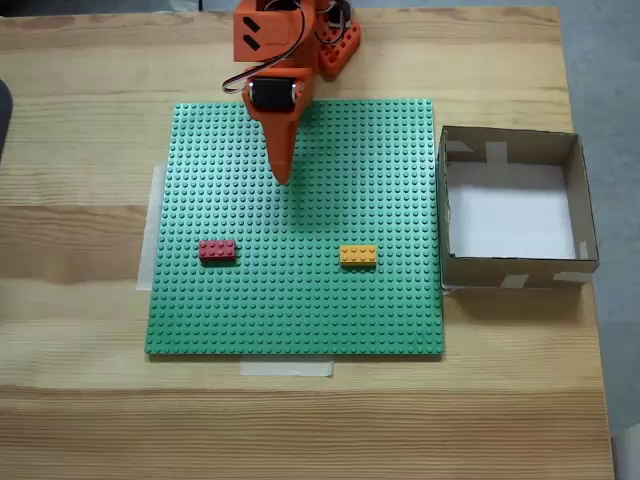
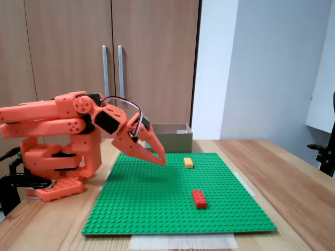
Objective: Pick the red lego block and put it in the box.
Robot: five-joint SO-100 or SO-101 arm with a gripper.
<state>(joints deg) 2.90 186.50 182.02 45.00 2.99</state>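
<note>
**Arm Folded Low Over the Green Baseplate, Red Brick Untouched**

Lying nearest the camera in the side-on fixed view, the red lego block sits flat on the green baseplate, toward the plate's front edge and right of its middle, with nothing touching it. In the top-down fixed view the same red lego block lies toward the left edge of the baseplate, in the lower half. A strip of pale tape shows under the plate's lower edge there, and another along its left edge.

Farther back, the orange-yellow brick rests on the plate, well apart from the red one; from above, the orange-yellow brick is right of the plate's middle, level with the red block.

The orange arm is folded low at the table's left end in the side-on view. Its gripper points down at a slant, its tip just above the plate; from above, the gripper hangs over the upper middle of the plate. Its jaws are pressed together and hold nothing.

Farthest off, the box stands on the wooden table just past the plate's far edge. From above, the box sits close against the plate's right edge, with its white floor bare.
</note>
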